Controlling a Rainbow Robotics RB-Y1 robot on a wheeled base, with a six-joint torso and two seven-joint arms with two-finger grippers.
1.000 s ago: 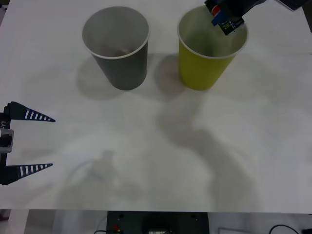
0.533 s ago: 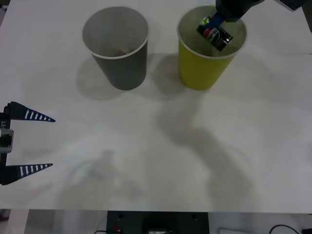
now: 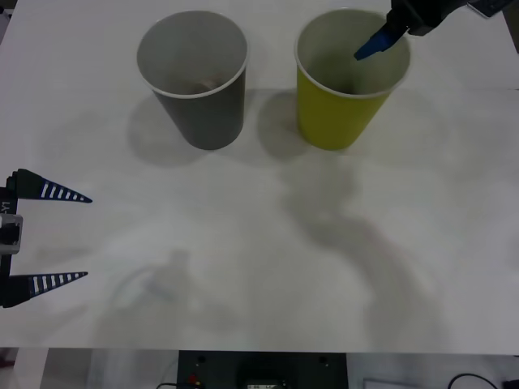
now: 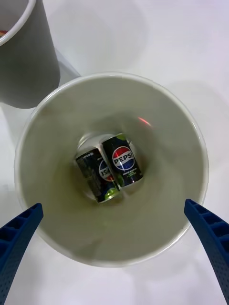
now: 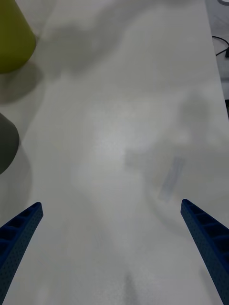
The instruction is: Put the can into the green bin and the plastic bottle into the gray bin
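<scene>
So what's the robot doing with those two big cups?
It is sorting trash. The right hand hangs open just above the green bin, and the can lies at the bottom of it beside a second can. The left hand waits open at the table's near left edge. The gray bin stands next to the green one.

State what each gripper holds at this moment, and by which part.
Nothing is held. The right gripper is open above the green bin, where two cans lie loose on its bottom. The left gripper is open over the bare table.
</scene>
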